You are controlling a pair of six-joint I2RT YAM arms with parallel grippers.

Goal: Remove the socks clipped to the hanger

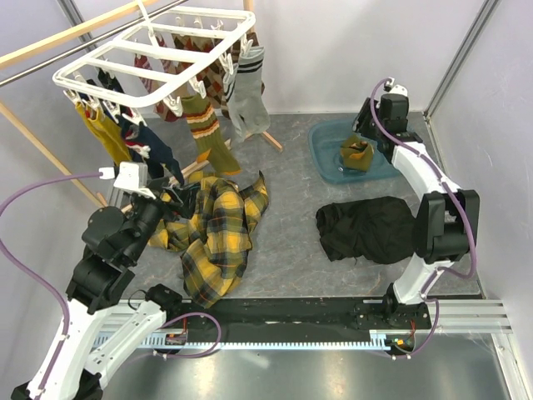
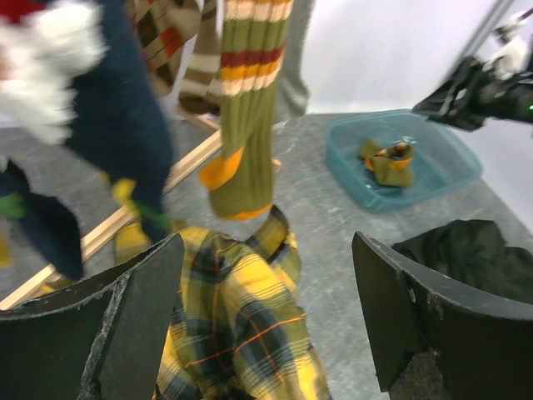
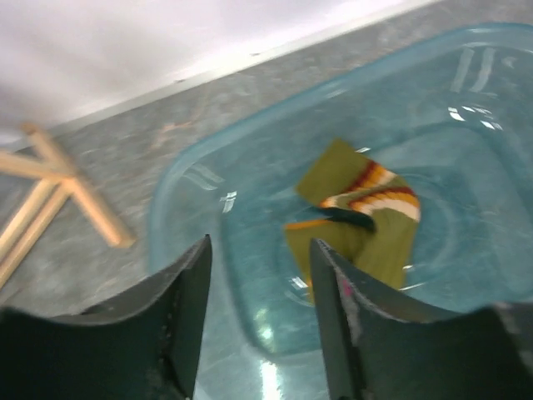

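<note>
near the left edge of the surface, the left gripper (image 2: pixel 266 250) hangs released, its jaws spread wide with nothing between them. it is high up by the yellow plaid cloth (image 2: pixel 241 325) and just short of the dangling socks. nearest is a navy sock (image 2: pixel 125 125), with a hanging olive striped sock (image 2: pixel 250 108) beside it. both are clipped to the white hanger (image 1: pixel 158 58) above the far left corner. a mustard sock (image 1: pixel 104 129) and a grey sock (image 1: pixel 247 100) crowd the same frame.

the risk, as i judge it, is a bad catch. the socks hang close together, so closing could take two at once. a sideways tug rather than a straight pull down might swing the hanger on its hook. it might even drag it off the rail of the wooden rack (image 1: pixel 42 143), since nothing steadies it.

toward the far right corner the right gripper (image 3: pixel 260 246) is likewise released and empty. it sits over the blue tub (image 3: pixel 191 217), where a folded olive sock (image 3: pixel 358 217) lies. a black garment (image 1: pixel 366 229) lies near the right edge, apart from both.
</note>
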